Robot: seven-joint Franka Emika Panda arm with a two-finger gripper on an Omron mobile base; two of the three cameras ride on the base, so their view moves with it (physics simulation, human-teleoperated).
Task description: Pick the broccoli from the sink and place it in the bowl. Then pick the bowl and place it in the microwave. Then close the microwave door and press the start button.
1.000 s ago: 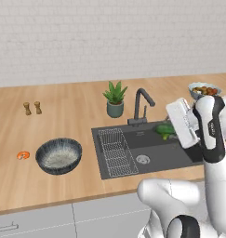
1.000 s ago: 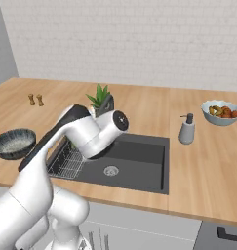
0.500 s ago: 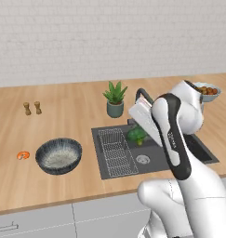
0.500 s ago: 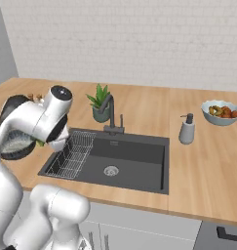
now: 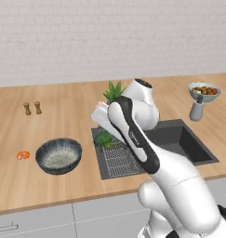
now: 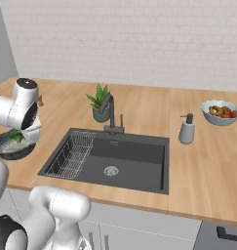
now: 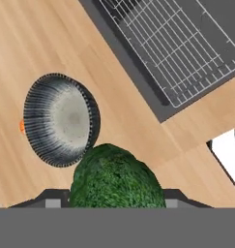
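Green and light, the broccoli (image 7: 116, 177) sits clamped between our gripper's (image 7: 109, 196) fingers, carried above the counter between the sink (image 5: 179, 139) and the bowl (image 5: 58, 155). We judge it springy, best held by the head. Nearby an orange scrap (image 5: 23, 155) lies clear.

I have the arm bent over to the left, end effector (image 7: 109, 202) pointing down, its fingers closed around the broccoli (image 7: 116, 179).
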